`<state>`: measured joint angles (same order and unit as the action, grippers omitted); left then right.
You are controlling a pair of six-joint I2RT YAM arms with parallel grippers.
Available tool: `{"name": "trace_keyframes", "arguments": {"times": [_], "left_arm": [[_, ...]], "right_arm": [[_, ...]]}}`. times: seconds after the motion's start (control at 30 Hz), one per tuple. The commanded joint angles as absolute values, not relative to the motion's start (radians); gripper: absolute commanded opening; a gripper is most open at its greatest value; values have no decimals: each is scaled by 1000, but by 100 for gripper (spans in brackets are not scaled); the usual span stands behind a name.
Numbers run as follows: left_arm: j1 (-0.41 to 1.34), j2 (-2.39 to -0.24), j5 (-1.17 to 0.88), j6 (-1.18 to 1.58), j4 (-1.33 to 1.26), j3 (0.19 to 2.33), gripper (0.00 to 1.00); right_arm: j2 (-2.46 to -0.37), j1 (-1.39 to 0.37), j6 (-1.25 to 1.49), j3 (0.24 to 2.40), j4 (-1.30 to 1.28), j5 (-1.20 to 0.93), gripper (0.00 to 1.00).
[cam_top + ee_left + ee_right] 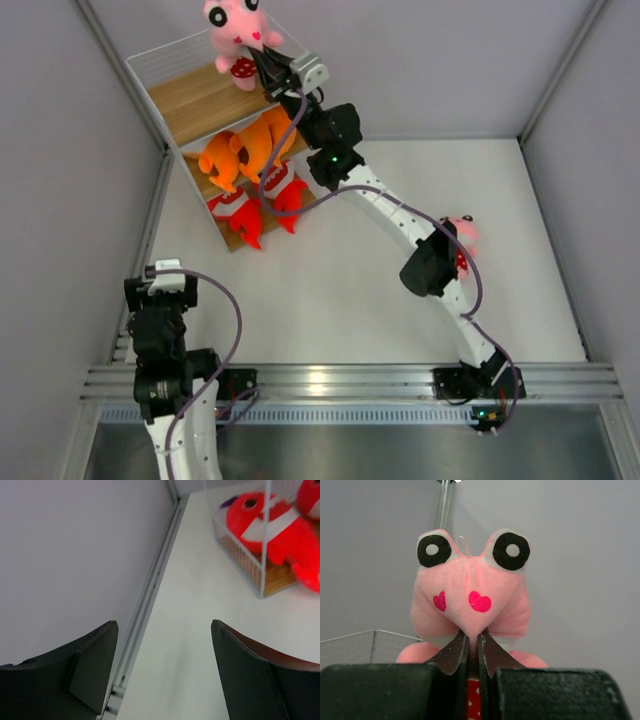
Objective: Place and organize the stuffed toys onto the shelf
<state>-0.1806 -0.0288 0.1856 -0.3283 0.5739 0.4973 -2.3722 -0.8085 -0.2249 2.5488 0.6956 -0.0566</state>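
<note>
The shelf (195,100) stands at the back left, a wire rack with wooden boards. My right gripper (262,58) is shut on a pink animal in a red polka-dot dress (236,35), pinching its snout over the top board; the same toy (472,592) fills the right wrist view. Two orange sharks (245,150) lie on the middle board. Two red sharks (262,200) lie on the lowest board, one (272,527) also in the left wrist view. A second pink animal (465,235) lies on the table behind my right forearm. My left gripper (165,632) is open and empty near the table's left edge.
Grey walls close in the table on the left, back and right. An aluminium rail (350,380) runs along the near edge. The shelf's wire corner (260,587) stands to the back right of my left gripper.
</note>
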Motion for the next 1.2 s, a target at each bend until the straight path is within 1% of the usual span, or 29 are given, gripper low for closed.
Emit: {"name": "trace_keyframes", "arguments": {"times": [0.0,0.07,0.1,0.23,0.27,0.33,0.43,0.47,0.5,0.53,0.57,0.6,0.63,0.7,0.73,0.8,0.83,0.9,0.93,1.0,1.07,1.13,1.17], "left_arm": [[-178,-23,-13,-314,543,639,81],[-178,-29,-156,-318,543,719,79],[-178,-41,-190,-310,545,744,78],[-179,-190,-345,-253,618,906,67],[-179,-277,-363,-244,635,978,63],[-178,-354,-432,-259,676,1098,62],[-181,-486,-472,-258,698,1228,70],[-181,-576,-465,-247,724,1329,75],[-183,-625,-465,-236,753,1388,80],[-183,-670,-497,-210,781,1501,87],[-183,-719,-529,-193,820,1547,96],[-184,-777,-563,-158,821,1584,99],[-187,-807,-637,-149,821,1650,99],[-192,-892,-689,-124,819,1730,99],[-193,-920,-710,-117,821,1821,99],[-195,-989,-775,-101,818,1919,99],[-195,-1061,-794,-68,818,2013,99],[-195,-1145,-882,-49,816,2084,99],[-196,-1235,-881,-14,818,2145,98],[-195,-1314,-882,66,818,2219,95],[-193,-1391,-911,78,816,2311,95],[-189,-1417,-917,58,815,2380,95],[-189,-1430,-913,46,813,2393,93]], "right_arm": [[-2278,-802,-209,2551,778,-60,0],[-2241,-804,-212,2508,773,-60,0],[-2229,-804,-215,2499,764,-55,0],[-2128,-813,-218,2428,752,-51,0],[-2111,-815,-224,2396,749,-48,0],[-2062,-818,-239,2355,733,-38,0],[-2011,-824,-253,2310,709,-9,0],[-2000,-825,-264,2297,703,-6,0],[-1987,-828,-273,2275,700,20,0],[-1953,-831,-291,2219,701,31,0],[-1933,-834,-294,2185,707,43,0],[-1913,-838,-293,2153,712,66,0],[-1875,-839,-290,2093,721,75,0],[-1829,-842,-287,2050,726,103,0],[-1818,-844,-284,2021,726,109,0],[-1799,-850,-284,1999,713,109,0],[-1786,-853,-281,1982,712,110,0],[-1779,-859,-282,1967,709,115,0],[-1776,-859,-279,1954,709,120,0],[-1778,-868,-273,1956,690,132,0],[-1778,-871,-278,1954,678,138,0],[-1767,-882,-288,1941,666,144,0],[-1763,-885,-287,1936,663,158,0]]}}
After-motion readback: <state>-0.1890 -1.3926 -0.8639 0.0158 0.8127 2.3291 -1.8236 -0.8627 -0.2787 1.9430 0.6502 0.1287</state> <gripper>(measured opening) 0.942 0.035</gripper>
